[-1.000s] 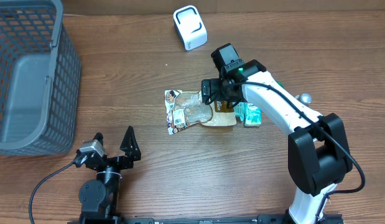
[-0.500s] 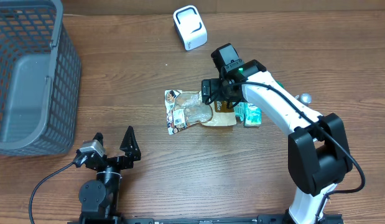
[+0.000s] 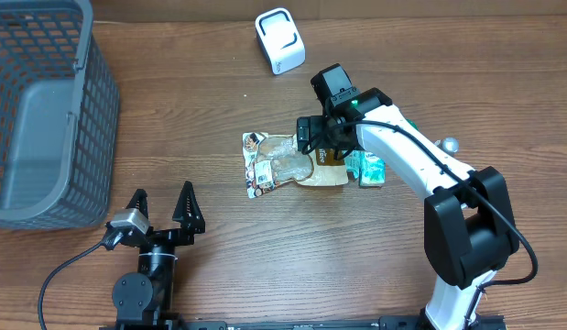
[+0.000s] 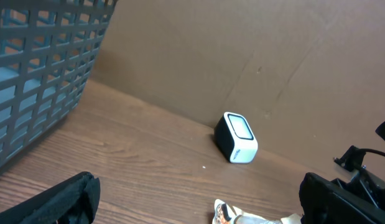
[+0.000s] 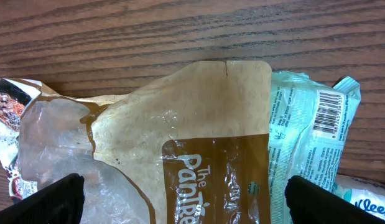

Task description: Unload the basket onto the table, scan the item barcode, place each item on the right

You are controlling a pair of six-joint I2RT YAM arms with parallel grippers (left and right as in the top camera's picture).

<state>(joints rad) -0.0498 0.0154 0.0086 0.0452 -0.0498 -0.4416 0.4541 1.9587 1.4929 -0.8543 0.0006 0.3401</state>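
Overhead view of a wooden table point(image 3: 219, 101). At the near edge, the left gripper point(image 3: 161, 194) is held well above the table with its 2 fingers spread wide, holding nothing. It has risen slightly in the last half second, away from the goods, so it seems to play no part yet.

In the middle of the table lies a small heap of packets: a brown packet point(image 3: 324, 172) with a clear, crinkled window, and a teal packet point(image 5: 304, 143) touching its right side. The right gripper point(image 5: 186, 199) hovers directly above them, unmoved, with fingers wide apart and gripping nothing. Judging by this, the pick-up has not begun.

The wrist view shows a barcode point(image 5: 327, 112) facing up on the teal packet. A further packet at the bottom right is cut off. A small grey knob point(image 3: 448, 144) beside the right arm is hard to identify.

Further back, the white scanner point(image 3: 279, 40) stands well apart from the heap. A grey basket point(image 3: 92, 110) fills the far left corner, partly out of frame.
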